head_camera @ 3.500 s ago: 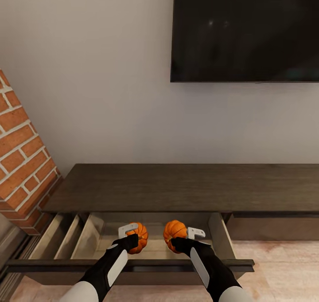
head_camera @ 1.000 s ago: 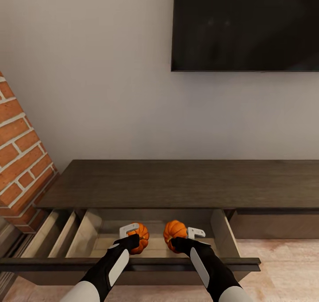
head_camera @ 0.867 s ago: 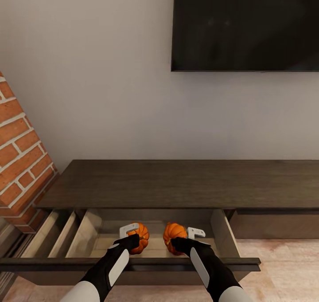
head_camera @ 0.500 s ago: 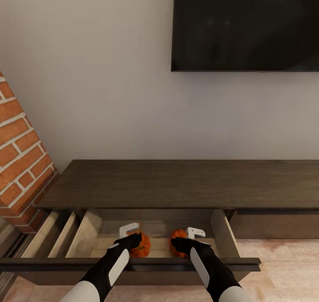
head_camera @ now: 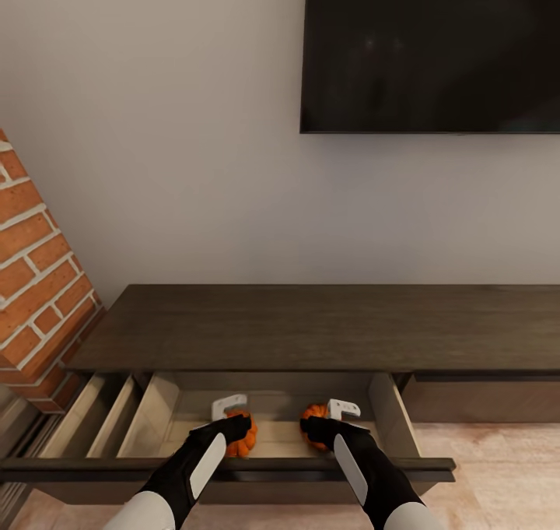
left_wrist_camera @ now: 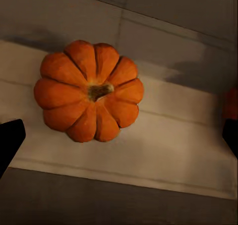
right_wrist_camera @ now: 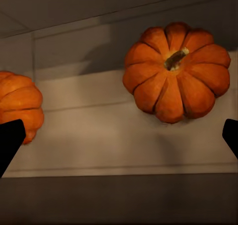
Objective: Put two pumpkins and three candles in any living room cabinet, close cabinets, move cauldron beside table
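Since the earlier frames, both pumpkins have dropped out of the end effectors and now lie lower, on the pale floor of the open drawer, and the head camera has shifted slightly.

In the head view, the cabinet stands against the white wall below a dark television, with a brick column at the left. Its drawer is pulled out. The left pumpkin sits in the drawer just beyond the left end effector, and the right pumpkin sits just beyond the right end effector. The two pumpkins are near each other but apart. Both arms reach over the drawer's front edge.

In the left wrist view, the left pumpkin rests stem-up on the drawer floor, clear of the black fingertips at the picture's two edges; the end effector is spread wide and grips nothing. A sliver of the right pumpkin shows at one edge.

In the right wrist view, the right pumpkin lies stem-up on the drawer floor, with the left pumpkin partly visible at the other side. The black fingertips stand far apart, touching neither pumpkin, so this end effector is spread and empty too.
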`<state>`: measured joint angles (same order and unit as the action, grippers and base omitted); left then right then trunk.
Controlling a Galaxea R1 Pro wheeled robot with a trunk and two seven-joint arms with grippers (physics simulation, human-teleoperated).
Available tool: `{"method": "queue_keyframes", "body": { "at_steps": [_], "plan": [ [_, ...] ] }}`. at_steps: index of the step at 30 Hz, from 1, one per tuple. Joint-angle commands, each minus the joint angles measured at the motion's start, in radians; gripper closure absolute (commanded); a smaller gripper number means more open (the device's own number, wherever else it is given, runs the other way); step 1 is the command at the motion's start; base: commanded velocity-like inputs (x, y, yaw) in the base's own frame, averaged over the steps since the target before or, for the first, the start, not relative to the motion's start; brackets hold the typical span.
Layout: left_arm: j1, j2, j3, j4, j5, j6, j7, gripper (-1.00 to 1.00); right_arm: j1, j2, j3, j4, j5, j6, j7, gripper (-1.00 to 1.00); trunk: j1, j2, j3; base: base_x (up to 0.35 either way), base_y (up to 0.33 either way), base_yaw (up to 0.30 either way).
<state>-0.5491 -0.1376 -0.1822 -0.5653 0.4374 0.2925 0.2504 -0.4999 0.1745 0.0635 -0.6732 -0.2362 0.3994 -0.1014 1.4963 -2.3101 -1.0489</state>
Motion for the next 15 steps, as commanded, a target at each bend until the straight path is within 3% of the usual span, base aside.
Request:
{"method": "queue_keyframes", "body": {
  "at_steps": [1, 15],
  "plan": [
    [0.0, 0.001, -0.005, -0.017, 0.011, 0.026, 0.01, -1.0, 0.0, 0.0, 0.002, -0.002, -0.011, 0.004, -0.009, -1.0, -0.004, 0.007, 0.002, 0.0, 0.0, 0.0],
    [0.0, 0.001, -0.001, -0.034, 0.011, 0.051, 0.01, -1.0, 0.0, 0.0, 0.002, -0.003, -0.013, 0.004, -0.009, -1.0, -0.058, 0.105, 0.046, -0.058, 0.0, 0.0]
  ]
}}
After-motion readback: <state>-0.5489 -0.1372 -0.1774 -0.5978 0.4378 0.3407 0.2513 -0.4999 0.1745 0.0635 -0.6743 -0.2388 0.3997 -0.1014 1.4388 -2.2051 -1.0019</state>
